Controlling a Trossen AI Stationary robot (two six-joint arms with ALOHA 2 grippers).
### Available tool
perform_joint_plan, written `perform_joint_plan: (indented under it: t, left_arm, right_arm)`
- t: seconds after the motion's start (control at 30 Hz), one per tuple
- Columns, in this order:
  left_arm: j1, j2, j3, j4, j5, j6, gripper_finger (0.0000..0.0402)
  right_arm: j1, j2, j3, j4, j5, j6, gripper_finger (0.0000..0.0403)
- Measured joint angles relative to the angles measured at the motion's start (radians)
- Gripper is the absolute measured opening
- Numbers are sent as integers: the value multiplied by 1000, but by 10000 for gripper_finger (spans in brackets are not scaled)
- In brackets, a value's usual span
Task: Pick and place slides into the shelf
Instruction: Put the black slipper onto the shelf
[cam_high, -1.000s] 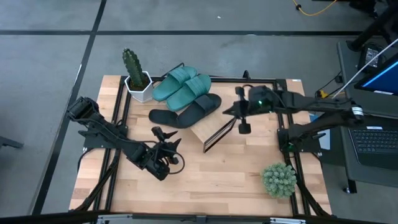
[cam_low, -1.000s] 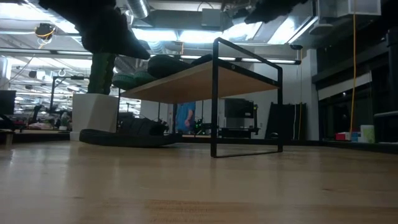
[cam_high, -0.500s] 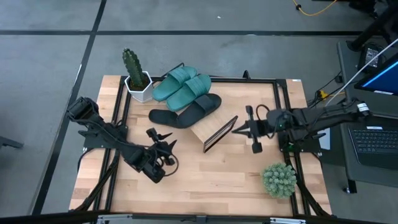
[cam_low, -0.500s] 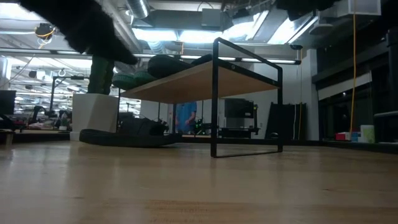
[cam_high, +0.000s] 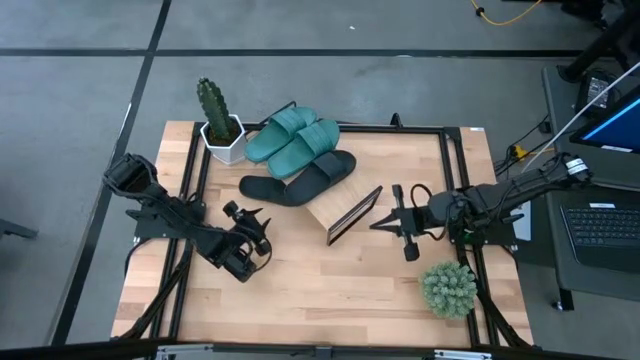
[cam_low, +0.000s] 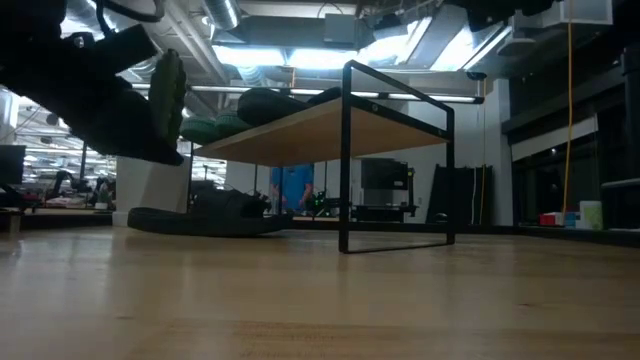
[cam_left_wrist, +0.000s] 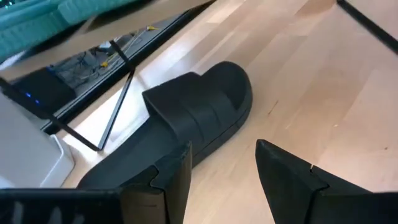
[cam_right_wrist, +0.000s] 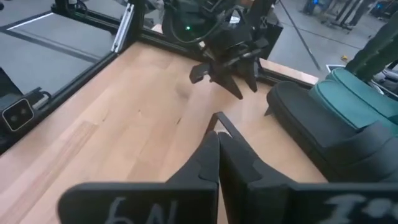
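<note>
Two teal slides (cam_high: 292, 137) lie on the shelf (cam_high: 345, 212) at the far middle of the desk (cam_high: 330, 290), and one black slide (cam_high: 328, 170) lies on the shelf beside them, so three appear placed. The other black slide (cam_high: 262, 187) lies on the desk just left of the shelf and remains to be lifted. The left claw (cam_high: 247, 230) hangs open near it, holding nothing; the right claw (cam_high: 400, 222) is closed and empty, right of the shelf.
</note>
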Motion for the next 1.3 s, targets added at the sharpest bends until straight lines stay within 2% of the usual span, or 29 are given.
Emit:
perform_joint_plan:
  t: [0.17, 0.37, 0.63, 0.8, 1.03, 1.3]
  left_arm:
    - [30, -36, -44, 63, 42, 16, 169]
    - [78, -99, -118, 275, 84, 241, 152]
    - [212, -225, -276, 497, 203, 412, 127]
    - [245, -292, -351, 669, 234, 530, 118]
    - [263, -309, -353, 754, 218, 684, 120]
    - [264, -308, -353, 755, 212, 682, 122]
  right_arm:
    - [0, 4, -58, 119, 0, -2, 3]
    - [0, 4, -144, 246, 0, -27, 3]
    - [0, 4, -164, 265, -1, 9, 3]
    - [0, 4, -164, 264, -1, 24, 3]
    - [-1, 4, -164, 264, -2, 25, 3]
    - [-1, 4, -164, 264, -2, 28, 3]
